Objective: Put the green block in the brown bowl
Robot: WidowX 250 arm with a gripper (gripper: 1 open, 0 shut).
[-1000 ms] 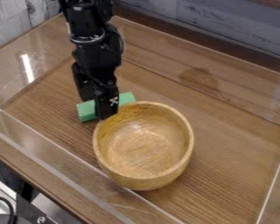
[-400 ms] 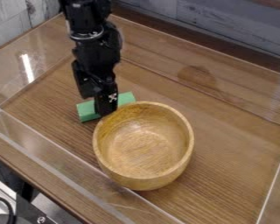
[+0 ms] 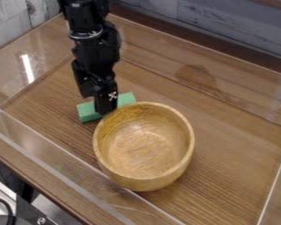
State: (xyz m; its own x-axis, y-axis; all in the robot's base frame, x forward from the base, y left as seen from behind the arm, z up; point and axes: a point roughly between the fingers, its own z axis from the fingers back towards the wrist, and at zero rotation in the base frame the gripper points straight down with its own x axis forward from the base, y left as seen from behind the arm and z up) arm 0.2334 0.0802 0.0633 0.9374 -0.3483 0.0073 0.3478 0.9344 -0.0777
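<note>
The green block (image 3: 87,111) lies flat on the wooden table, just left of and behind the brown bowl (image 3: 144,145). My gripper (image 3: 95,97) points straight down over the block, its black fingers (image 3: 106,99) open and straddling the block's middle, low to the table. The fingers cover the block's middle; only its two ends show, one at the lower left and one (image 3: 127,99) by the bowl's rim. The bowl is empty, its deep hollow and wood grain in full view.
Clear plastic walls (image 3: 25,61) ring the wooden table (image 3: 213,88) on the left, front and right. A grey plank wall stands at the back. The table's front edge drops off at the lower left.
</note>
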